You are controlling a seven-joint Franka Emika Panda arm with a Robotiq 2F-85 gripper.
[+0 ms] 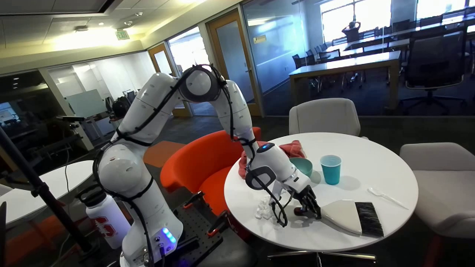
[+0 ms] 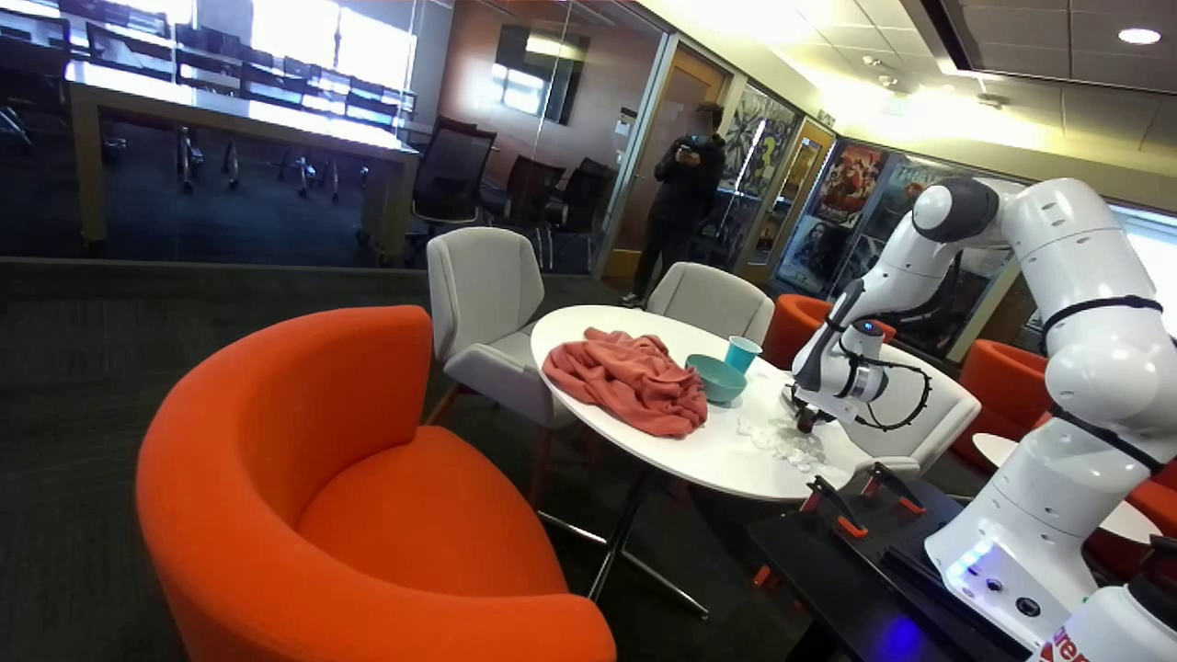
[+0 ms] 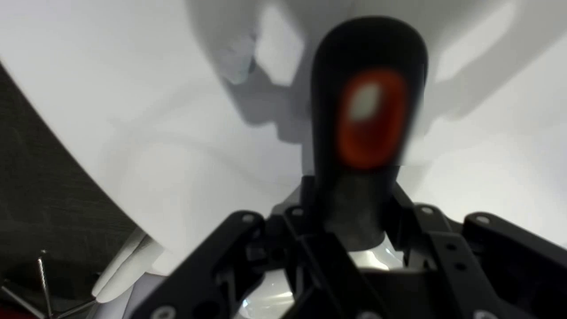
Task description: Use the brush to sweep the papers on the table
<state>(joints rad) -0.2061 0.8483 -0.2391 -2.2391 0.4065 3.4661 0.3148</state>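
Note:
The brush (image 1: 341,215) has a cream head, black bristles and a black handle with a red-rimmed hole. Its head lies low over the table (image 1: 386,167), bristles pointing away from the robot base. My gripper (image 1: 316,212) is shut on the black handle, which fills the space between the fingers in the wrist view (image 3: 370,57). The crumpled white papers (image 1: 264,208) lie in a loose pile beside the gripper, on the side opposite the bristles. They also show in an exterior view (image 2: 782,441). A blurred white piece (image 3: 239,57) shows in shadow in the wrist view.
A blue cup (image 1: 331,170), a teal bowl (image 2: 717,377) and a crumpled red cloth (image 2: 634,377) stand on the table. A white plastic spoon (image 1: 386,196) lies beyond the brush. Chairs surround the table, including an orange one (image 1: 200,163).

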